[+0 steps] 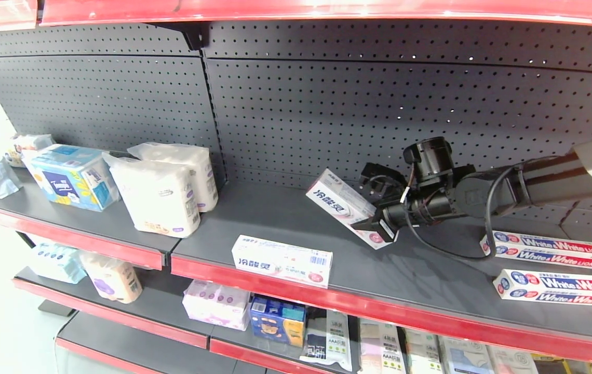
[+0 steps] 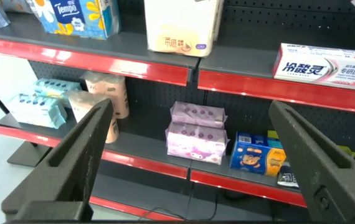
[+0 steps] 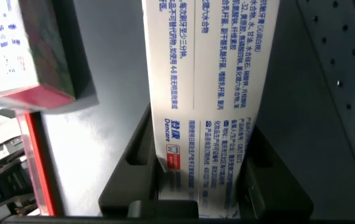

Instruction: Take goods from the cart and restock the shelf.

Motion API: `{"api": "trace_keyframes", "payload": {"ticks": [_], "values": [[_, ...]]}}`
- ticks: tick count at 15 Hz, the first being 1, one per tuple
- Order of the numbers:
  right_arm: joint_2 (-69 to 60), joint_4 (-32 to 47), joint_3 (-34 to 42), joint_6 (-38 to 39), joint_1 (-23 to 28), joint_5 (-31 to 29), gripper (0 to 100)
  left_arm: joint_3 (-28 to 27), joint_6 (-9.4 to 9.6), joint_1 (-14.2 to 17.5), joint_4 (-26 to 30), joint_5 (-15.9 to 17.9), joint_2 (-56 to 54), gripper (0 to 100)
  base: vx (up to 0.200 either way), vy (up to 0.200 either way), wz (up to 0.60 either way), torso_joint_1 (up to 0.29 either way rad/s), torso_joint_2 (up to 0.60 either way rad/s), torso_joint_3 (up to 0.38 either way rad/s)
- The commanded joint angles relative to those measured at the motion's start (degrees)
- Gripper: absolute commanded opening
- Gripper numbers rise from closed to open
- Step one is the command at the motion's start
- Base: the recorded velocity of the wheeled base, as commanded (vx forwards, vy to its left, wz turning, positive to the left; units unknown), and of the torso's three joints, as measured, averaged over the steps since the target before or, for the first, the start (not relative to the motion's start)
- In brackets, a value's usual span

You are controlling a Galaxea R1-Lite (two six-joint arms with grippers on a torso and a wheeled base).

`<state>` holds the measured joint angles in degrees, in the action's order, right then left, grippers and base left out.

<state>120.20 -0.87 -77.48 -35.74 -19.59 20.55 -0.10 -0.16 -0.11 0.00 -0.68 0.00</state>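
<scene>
Head view: the shelf (image 1: pixel 275 213) is a dark grey deck with a red front lip, backed by a black pegboard panel (image 1: pixel 353 104). The right hand (image 1: pixel 374 228) is clamped on one end of the held toothpaste box (image 1: pixel 340 202), which sits tilted over the middle of the deck, close to the panel. A second toothpaste box (image 1: pixel 281 261) lies flat at the front lip, apart from the held one. Two white toothpaste cartons (image 1: pixel 542 249) lie near the right end. Wrapped paper rolls (image 1: pixel 158 195) and a blue tissue pack (image 1: pixel 72 176) stand on the left bay. Left wrist view: the left hand (image 2: pixel 190 106) has its fingers wide apart with nothing between them, facing a lower shelf that carries purple tissue packs (image 2: pixel 196 134) and a blue carton (image 2: pixel 252 155). Right wrist view: both fingers press the long faces of the held toothpaste box (image 3: pixel 208 74); the grey deck and perforated panel lie alongside it.
</scene>
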Motion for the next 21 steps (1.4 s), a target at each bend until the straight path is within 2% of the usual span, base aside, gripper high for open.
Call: {"api": "trace_keyframes", "payload": {"ticks": [1,20,21], "values": [[1.0,-0.19,-0.92,0.06,-0.45,0.01,0,0.01,-0.02,0.02,0.0,-0.02,0.0,100,0.0,0.0,0.0,0.0,0.0,0.0],[2.58,-0.45,-1.09,-0.47,-2.65,-0.87,0,0.01,-0.02,0.02,0.0,-0.02,0.0,100,0.0,0.0,0.0,0.0,0.0,0.0],[2.58,-0.45,-1.0,-0.64,-2.73,-0.87,100,0.01,-0.02,0.02,0.0,-0.02,0.0,100,0.0,0.0,0.0,0.0,0.0,0.0]]}}
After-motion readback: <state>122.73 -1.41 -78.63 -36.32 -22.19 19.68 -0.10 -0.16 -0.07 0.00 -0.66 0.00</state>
